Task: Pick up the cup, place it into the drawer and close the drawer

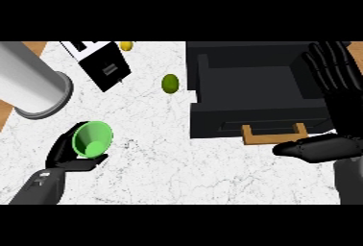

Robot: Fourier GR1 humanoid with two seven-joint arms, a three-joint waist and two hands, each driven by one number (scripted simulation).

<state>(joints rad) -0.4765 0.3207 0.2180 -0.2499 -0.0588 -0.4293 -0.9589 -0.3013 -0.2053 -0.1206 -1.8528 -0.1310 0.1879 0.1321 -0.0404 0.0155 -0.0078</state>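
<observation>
A green cup (93, 139) lies tilted at the lower left of the white marble counter, its mouth facing me. My left hand (65, 154) is curled round it from below and behind, with the thumb under its rim. The black drawer (212, 122) stands open at the upper right, its inside dark and its wooden handle (274, 135) pointing toward me. My right hand (340, 115) is open at the drawer's right side. Its fingers point up along the drawer's wall, and its thumb sticks out to the left just below the handle.
A large grey cylinder (32, 81) lies at the upper left. A black and white box (103, 65) sits at the top, with a small yellow fruit (126, 46) beside it. A green fruit (170, 83) rests just left of the drawer.
</observation>
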